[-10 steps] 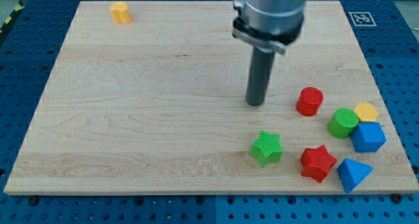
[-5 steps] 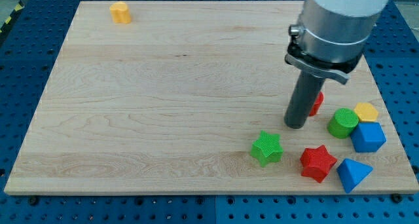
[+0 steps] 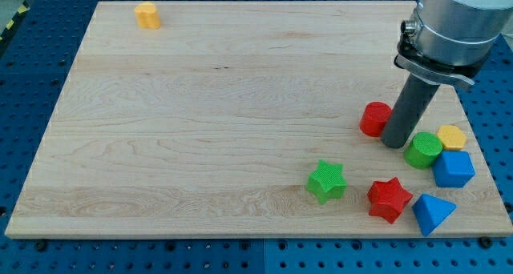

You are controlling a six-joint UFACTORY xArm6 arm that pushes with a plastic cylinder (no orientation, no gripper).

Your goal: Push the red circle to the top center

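The red circle (image 3: 373,118) is a short red cylinder at the view's right, about halfway up the wooden board (image 3: 200,130). My tip (image 3: 394,143) rests on the board right beside it, at its lower right, touching or nearly touching it. The rod covers the circle's right edge. The green cylinder (image 3: 422,150) sits just to the right of my tip.
A yellow block (image 3: 452,136) and a blue block (image 3: 454,168) lie by the board's right edge. A red star (image 3: 389,199), a blue triangular block (image 3: 433,213) and a green star (image 3: 327,181) lie along the bottom right. A small yellow block (image 3: 147,15) sits at the top left.
My tip moved from the left of the red circle down and around to its lower right. The red circle has shifted slightly to the left.
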